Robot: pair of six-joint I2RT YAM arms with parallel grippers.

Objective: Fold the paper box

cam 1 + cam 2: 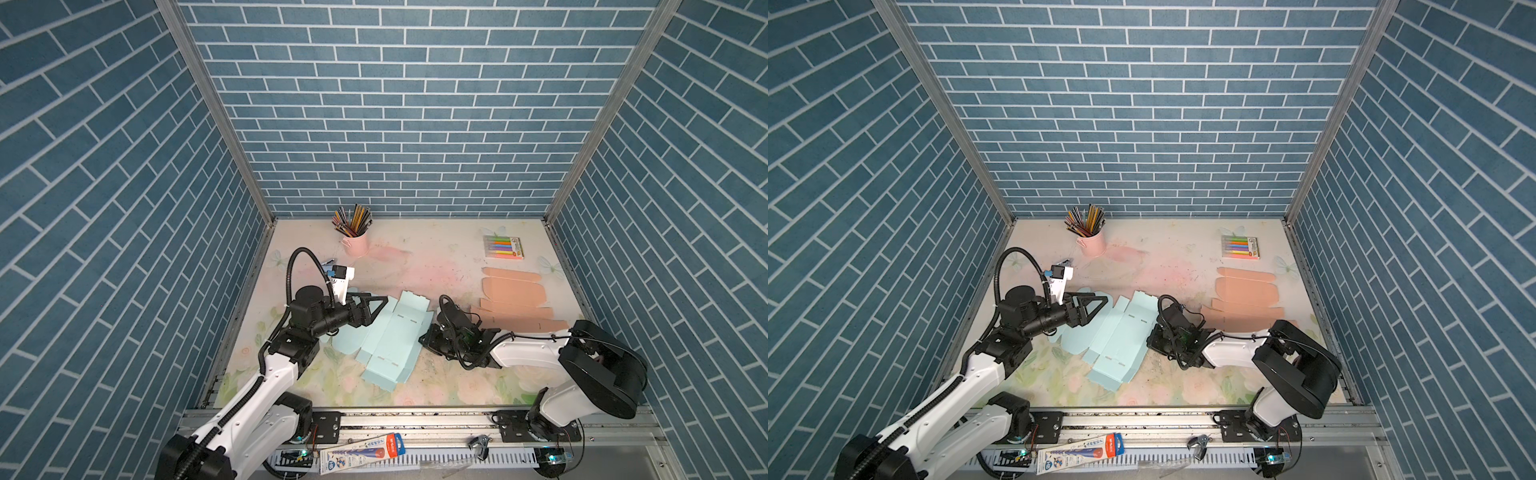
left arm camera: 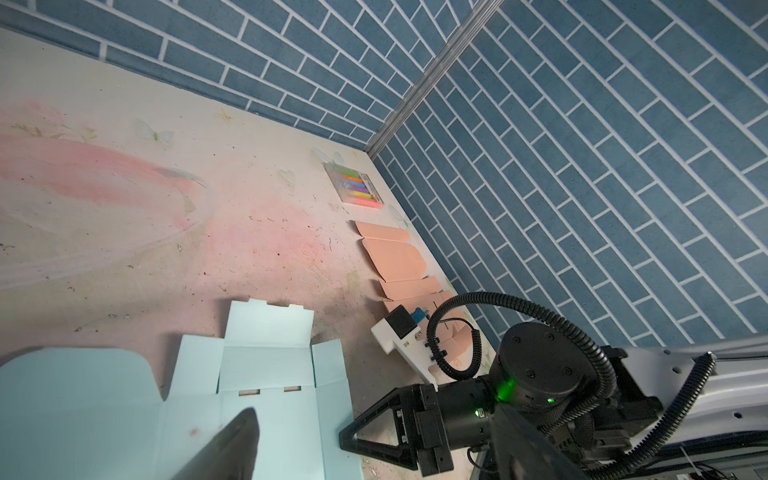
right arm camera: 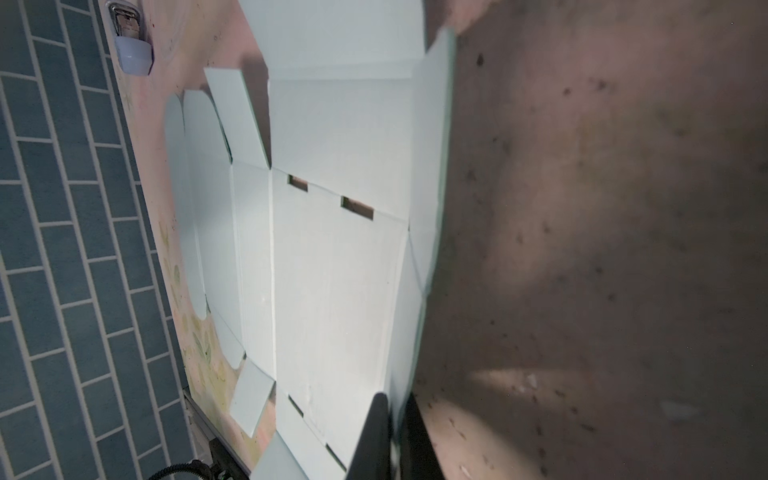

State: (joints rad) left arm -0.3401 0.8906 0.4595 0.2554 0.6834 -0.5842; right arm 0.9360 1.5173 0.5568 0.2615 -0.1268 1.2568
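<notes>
One paper box, right jaws pinching; left jaws (nearby) wide.

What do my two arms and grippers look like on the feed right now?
Both arms match: the left arm and right arm have white link shells and black joint housings. Black corrugated cable loops at each wrist beside a white camera mount. The left gripper and right gripper are black with triangular open-frame fingers. A green light glows on the right wrist.
</notes>
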